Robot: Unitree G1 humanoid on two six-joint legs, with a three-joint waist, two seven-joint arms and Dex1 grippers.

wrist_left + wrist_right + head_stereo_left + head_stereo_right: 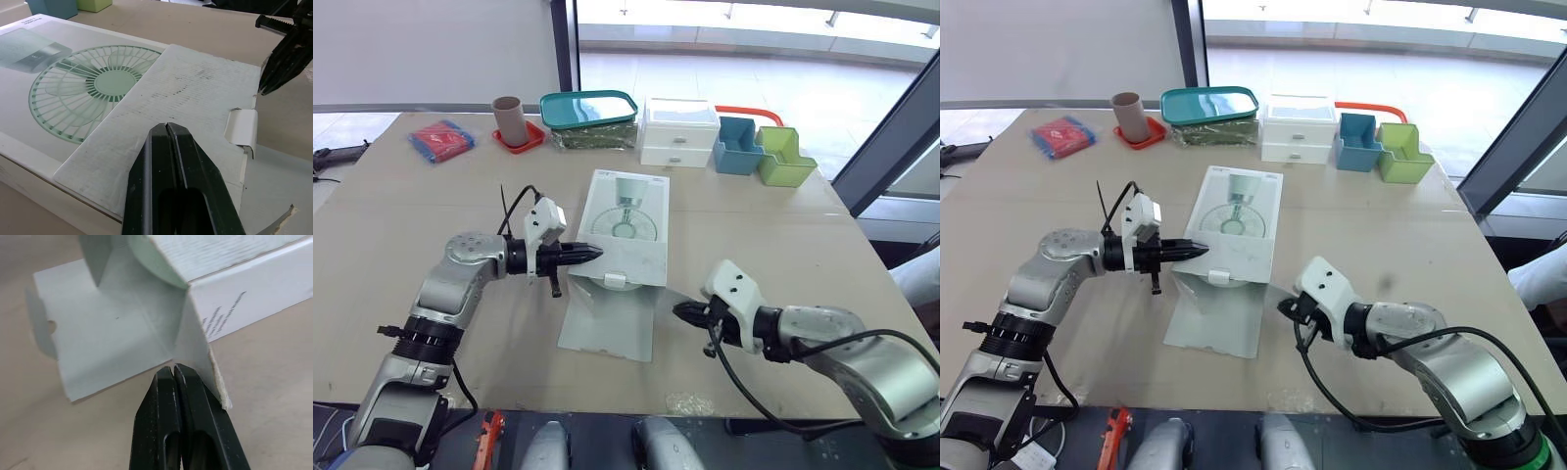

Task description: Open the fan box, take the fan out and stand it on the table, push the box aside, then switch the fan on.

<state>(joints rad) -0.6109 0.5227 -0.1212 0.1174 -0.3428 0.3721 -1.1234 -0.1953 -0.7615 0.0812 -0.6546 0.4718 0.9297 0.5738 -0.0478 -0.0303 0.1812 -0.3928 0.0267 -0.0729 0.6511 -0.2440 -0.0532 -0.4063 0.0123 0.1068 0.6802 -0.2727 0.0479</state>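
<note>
The fan box (pixel 628 211) lies flat mid-table, white with a green fan printed on its lid. Its near end is open: the big flap (pixel 607 321) lies spread on the table toward me, and a small tuck tab (pixel 241 128) sticks up at the opening. My left gripper (pixel 597 253) is shut with nothing in it, its tip over the box's near left corner. My right gripper (pixel 677 311) is also shut and empty, low on the table, its tip (pixel 173 367) against the foot of the box's right side flap (pixel 198 352). The fan itself is hidden inside.
Along the table's far side stand a red packet (pixel 440 140), a brown cup (pixel 508 117) on a red coaster, a teal tray (pixel 588 108), a white drawer unit (pixel 678 132), a blue bin (pixel 737 147) and a green bin (pixel 784 157). A clear scrap (pixel 690 401) lies by the front edge.
</note>
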